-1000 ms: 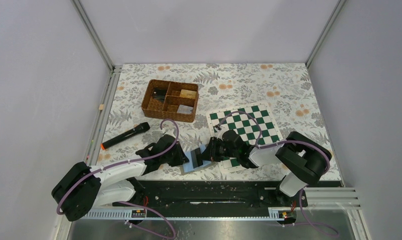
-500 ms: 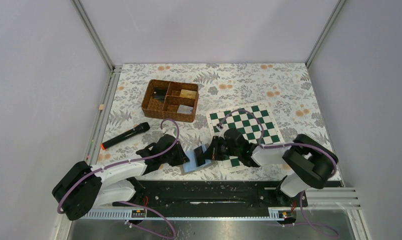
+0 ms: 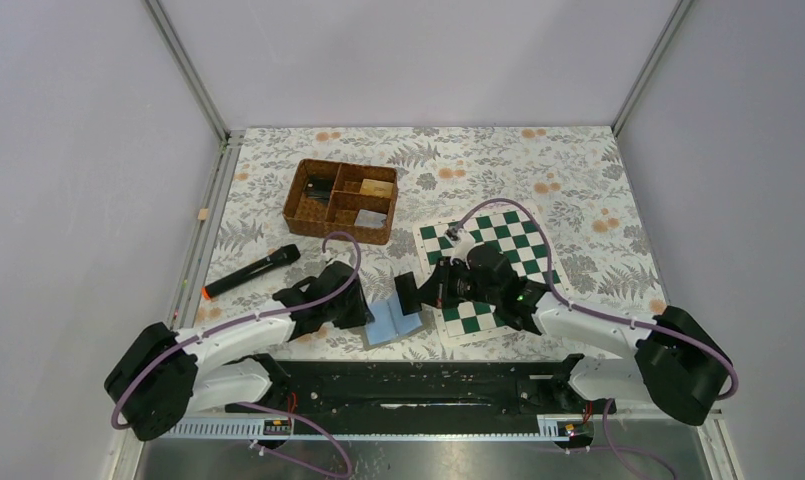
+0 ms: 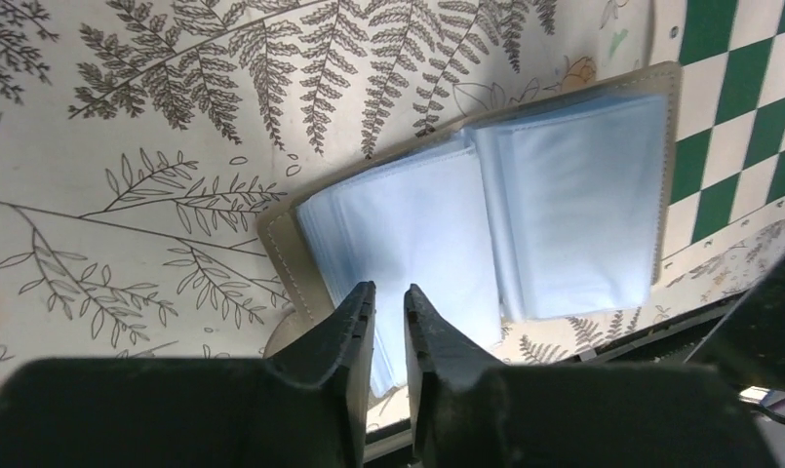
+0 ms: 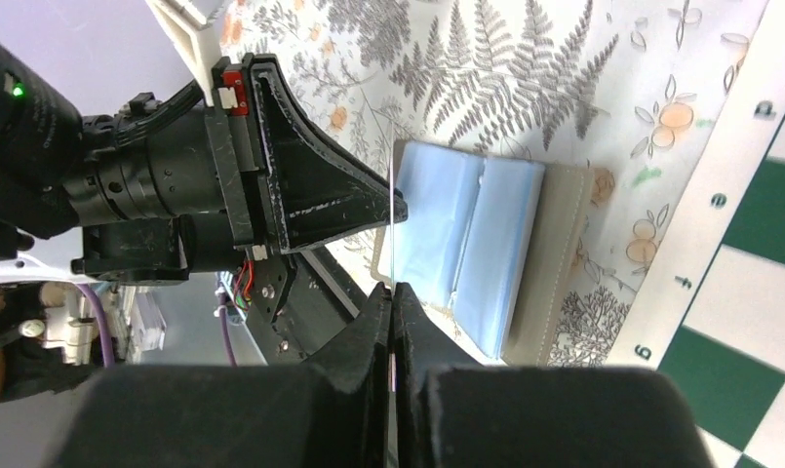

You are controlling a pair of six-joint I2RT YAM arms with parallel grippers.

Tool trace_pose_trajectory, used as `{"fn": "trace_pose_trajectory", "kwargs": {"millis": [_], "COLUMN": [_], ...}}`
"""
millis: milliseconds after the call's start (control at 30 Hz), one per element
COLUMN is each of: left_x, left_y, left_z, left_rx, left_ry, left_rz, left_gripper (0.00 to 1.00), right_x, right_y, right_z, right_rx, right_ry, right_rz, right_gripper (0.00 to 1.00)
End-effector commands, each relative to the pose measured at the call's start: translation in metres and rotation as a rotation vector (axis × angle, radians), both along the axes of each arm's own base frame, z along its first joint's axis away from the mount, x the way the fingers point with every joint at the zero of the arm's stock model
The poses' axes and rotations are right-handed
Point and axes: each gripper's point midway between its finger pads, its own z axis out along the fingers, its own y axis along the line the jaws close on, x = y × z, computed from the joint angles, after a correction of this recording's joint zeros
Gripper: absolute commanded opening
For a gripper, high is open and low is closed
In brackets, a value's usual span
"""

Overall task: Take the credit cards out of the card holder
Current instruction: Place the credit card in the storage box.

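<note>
Light-blue sleeves face up on the open card holder [image 3: 390, 325], which lies at the table's 6 o'clock with its right edge close to the border of the chessboard mat [image 3: 508, 240] at 3 o'clock. The left gripper [image 4: 388, 300], jaws at a narrow slit, presses on the left page, probably to pin the holder flat. The right gripper [image 5: 392, 292] is clamped on a thin card [image 3: 408, 291], held near the holder's 12 o'clock side.

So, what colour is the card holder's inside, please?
The card holder is light blue inside, clearest in the left wrist view.
</note>
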Motion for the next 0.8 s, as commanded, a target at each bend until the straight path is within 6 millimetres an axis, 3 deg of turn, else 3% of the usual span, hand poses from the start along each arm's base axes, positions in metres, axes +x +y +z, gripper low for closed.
{"fn": "trace_pose_trajectory", "kwargs": {"millis": [0, 133, 367, 500, 633, 767], "left_x": [0.015, 0.019, 0.028, 0.028, 0.026, 0.030], "left_y": [-0.007, -0.014, -0.012, -0.010, -0.015, -0.024], "left_z": [0.041, 0.085, 0.169, 0.213, 0.238, 0.242], "left_rx": [-0.033, -0.119, -0.251, -0.330, -0.414, -0.475], "left_ry": [-0.078, -0.151, -0.299, -0.362, -0.378, -0.378], "left_rz": [0.001, 0.002, 0.041, 0.062, 0.079, 0.083], "left_gripper": [0.21, 0.29, 0.43, 0.50, 0.58, 0.61], "right_x": [0.022, 0.040, 0.070, 0.063, 0.063, 0.050], "right_y": [-0.003, -0.004, -0.010, -0.017, -0.026, -0.022], "right_z": [0.042, 0.074, 0.092, 0.102, 0.097, 0.097], "right_rx": [-0.022, -0.068, -0.211, -0.269, -0.377, -0.448], "right_ry": [-0.240, -0.443, -0.993, -1.364, -1.503, -1.634], "right_rz": [0.013, 0.036, 0.123, 0.212, 0.233, 0.273], "right_gripper": [0.00, 0.00, 0.00, 0.00, 0.00, 0.00]}}
